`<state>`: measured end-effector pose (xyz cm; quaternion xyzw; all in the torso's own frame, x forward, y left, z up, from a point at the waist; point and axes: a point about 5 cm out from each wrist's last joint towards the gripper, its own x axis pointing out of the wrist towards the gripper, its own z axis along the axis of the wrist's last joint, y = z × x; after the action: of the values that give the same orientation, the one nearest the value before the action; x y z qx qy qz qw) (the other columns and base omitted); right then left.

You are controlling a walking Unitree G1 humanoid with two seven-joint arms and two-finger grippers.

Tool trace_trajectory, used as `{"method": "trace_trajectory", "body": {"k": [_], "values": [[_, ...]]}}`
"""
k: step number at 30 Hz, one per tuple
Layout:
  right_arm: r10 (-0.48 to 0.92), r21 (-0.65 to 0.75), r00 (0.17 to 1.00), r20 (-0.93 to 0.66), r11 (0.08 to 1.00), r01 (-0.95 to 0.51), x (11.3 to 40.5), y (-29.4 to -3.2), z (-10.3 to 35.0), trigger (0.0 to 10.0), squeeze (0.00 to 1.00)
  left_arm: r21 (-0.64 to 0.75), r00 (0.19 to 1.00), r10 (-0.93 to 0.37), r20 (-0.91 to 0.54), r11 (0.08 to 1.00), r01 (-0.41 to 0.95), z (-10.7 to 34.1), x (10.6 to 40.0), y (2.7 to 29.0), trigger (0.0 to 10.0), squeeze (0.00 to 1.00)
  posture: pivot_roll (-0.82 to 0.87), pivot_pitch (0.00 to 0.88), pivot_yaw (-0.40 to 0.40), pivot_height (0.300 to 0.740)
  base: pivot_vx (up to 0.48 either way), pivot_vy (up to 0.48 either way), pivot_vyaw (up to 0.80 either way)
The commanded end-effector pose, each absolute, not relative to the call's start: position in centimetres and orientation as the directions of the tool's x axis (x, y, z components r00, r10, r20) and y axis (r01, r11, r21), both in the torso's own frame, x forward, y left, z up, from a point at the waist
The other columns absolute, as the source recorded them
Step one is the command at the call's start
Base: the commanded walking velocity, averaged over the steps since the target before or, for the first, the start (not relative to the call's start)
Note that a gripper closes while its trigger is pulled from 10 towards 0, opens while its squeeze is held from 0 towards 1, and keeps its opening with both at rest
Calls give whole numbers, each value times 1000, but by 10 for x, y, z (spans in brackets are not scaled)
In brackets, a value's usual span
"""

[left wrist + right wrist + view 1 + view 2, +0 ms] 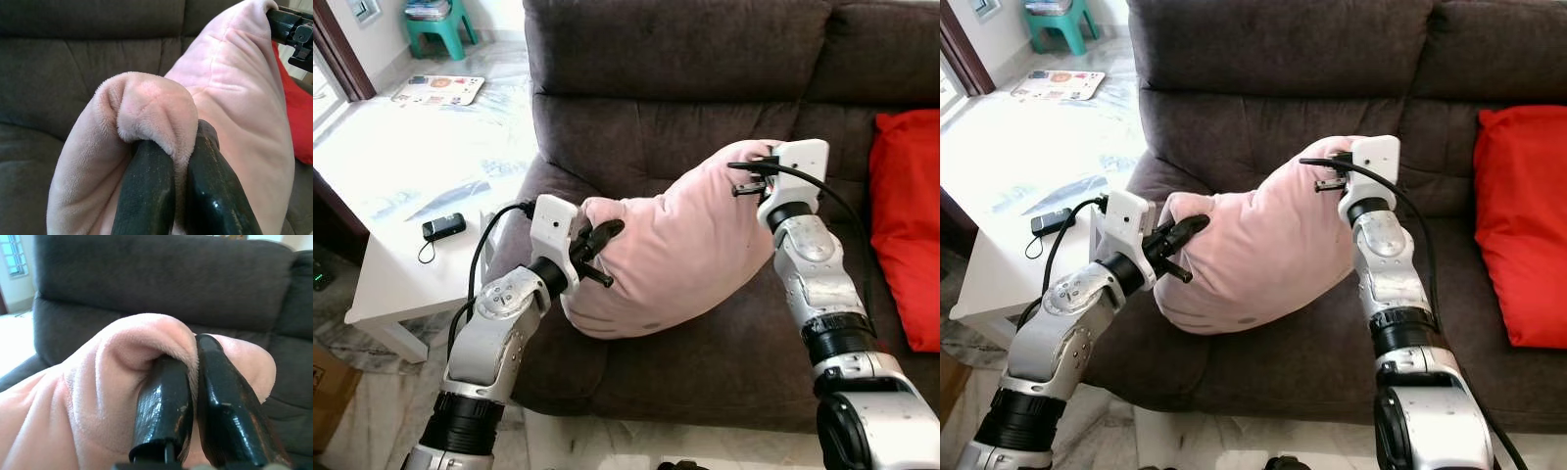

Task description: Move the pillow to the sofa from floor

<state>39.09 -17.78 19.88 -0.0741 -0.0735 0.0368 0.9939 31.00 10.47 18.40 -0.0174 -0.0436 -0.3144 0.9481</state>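
A pale pink plush pillow (680, 250) hangs over the seat of the dark brown sofa (685, 59), its lower edge resting on the seat cushion. My left gripper (597, 245) is shut on the pillow's left corner; the left wrist view shows fabric pinched between the black fingers (146, 191). My right gripper (752, 176) is shut on the pillow's upper right corner, and the pink plush (98, 396) folds over its fingers (161, 416) in the right wrist view.
A red cushion (906, 225) leans at the sofa's right end. To the left stands a white low table (401, 255) with a small black device (442, 227) on it. A teal stool (435, 24) and a flat picture board (437, 90) lie farther back on the floor.
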Motion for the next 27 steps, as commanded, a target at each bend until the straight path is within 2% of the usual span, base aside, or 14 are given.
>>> {"method": "trace_trajectory", "body": {"k": [1, 5, 6, 7, 8, 9, 16, 27], "values": [[170, -177, 965, 202, 975, -135, 395, -159, 215, 10000, 0, 13, 733, -661, 161, 744, 668, 200, 303, 91, 10000, 0, -28, 119, -37, 740, 0, 0, 0], [220, -188, 957, 192, 965, -184, 396, -152, 212, 10000, 0, 15, 735, -663, 143, 744, 668, 196, 301, 90, 10000, 0, -32, 123, -39, 740, 0, 0, 0], [217, -189, 958, 189, 965, -182, 397, -153, 211, 10000, 173, 14, 735, -663, 141, 744, 668, 196, 301, 90, 10000, 0, -32, 123, -39, 740, 0, 0, 0], [213, -188, 960, 183, 966, -179, 397, -153, 210, 10000, 239, 11, 735, -663, 139, 744, 669, 195, 301, 89, 10000, 0, -36, 123, -39, 740, 0, 0, 0], [218, -184, 959, 180, 965, -185, 397, -153, 209, 10000, 824, 11, 735, -664, 137, 743, 669, 195, 301, 89, 10000, 0, -35, 126, -39, 740, 0, 0, 0], [219, -184, 959, 180, 965, -186, 397, -153, 209, 10000, 1000, 12, 735, -665, 135, 742, 670, 194, 301, 88, 10000, 0, -35, 126, -39, 740, 0, 0, 0], [216, -175, 958, 189, 967, -183, 399, -153, 210, 10000, 1000, 11, 755, -644, 123, 761, 648, 190, 303, 90, 10000, 0, -36, 130, -40, 740, 0, 0, 0], [200, -152, 958, 206, 974, -170, 400, -151, 212, 10000, 1000, 6, 834, -541, 110, 839, 544, 185, 311, 102, 10000, 0, -33, 141, -38, 740, 0, 0, 0]]}}
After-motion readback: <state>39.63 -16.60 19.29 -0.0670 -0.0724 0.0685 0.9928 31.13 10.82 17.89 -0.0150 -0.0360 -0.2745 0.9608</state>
